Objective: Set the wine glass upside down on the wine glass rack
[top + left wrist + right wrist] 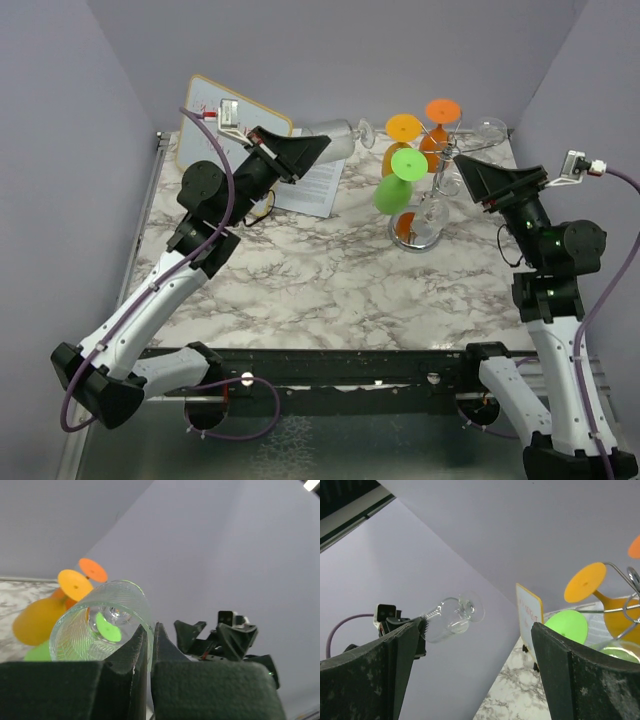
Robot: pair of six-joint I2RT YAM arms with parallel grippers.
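- Your left gripper (151, 628) has its 2 fingers (131, 656) pressed together on the rim wall of the wine glass (95, 630). It pinches the glass at the mouth.
- The wine glass lies roughly on its side in that grip, lifted off the table. Its open mouth is at the fingers and its stem and foot point away toward the right, at the rack.
- From above, the glass hangs over the far part of the marble table (300, 290), left of the rack and apart from it.
- Your right gripper (476, 626) has its fingers (580, 680) spread wide with nothing between them. It sits just right of the rack's upper arms.
- The wine glass rack (425, 238) stands on its round chrome base at the far right of the table, with the thin pole rising from it.
- 3 coloured glasses hang on the rack with feet up and bowls down: a green glass (392, 192) nearest you, a yellow-orange glass (404, 127) behind it, and an orange glass (442, 109) farthest back.
- A second clear glass (488, 129) shows at the rack's far right. You cannot tell whether it hangs from a wire arm.
- A white sign (212, 122) with an orange edge stands at the far left, behind the left arm.
- A sheet of paper (315, 185) lies flat on the table below the held glass.
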